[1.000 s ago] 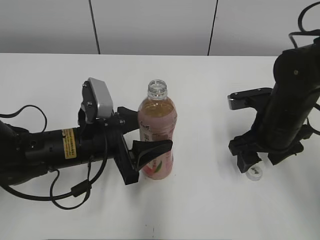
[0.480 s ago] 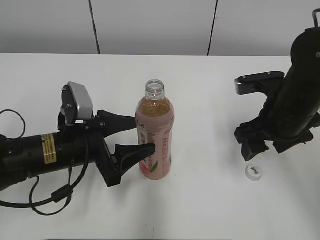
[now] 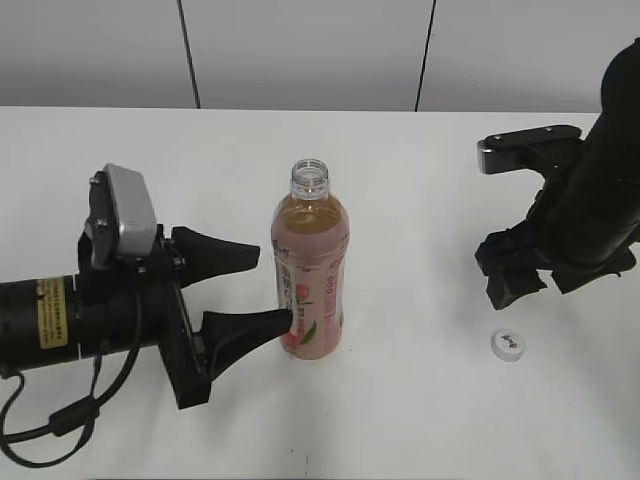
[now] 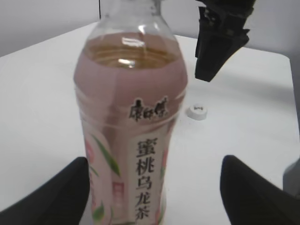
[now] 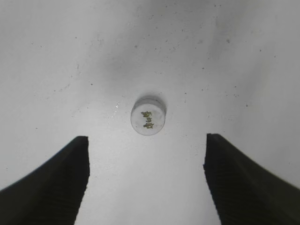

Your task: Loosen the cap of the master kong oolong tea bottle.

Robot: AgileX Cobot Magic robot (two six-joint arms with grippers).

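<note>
The oolong tea bottle stands upright mid-table with its neck open and no cap on it; its pink label with dark characters fills the left wrist view. The white cap lies flat on the table to the right, also seen in the left wrist view and the right wrist view. My left gripper is open, its fingertips just left of the bottle and apart from it. My right gripper is open and empty above the cap.
The white table spreads around the bottle. A grey panelled wall runs behind the far edge. The left arm's cable trails at the front left.
My left gripper has let go of the bottle and pulled back to the left. My right gripper has left the cap on the table and risen away from it.
</note>
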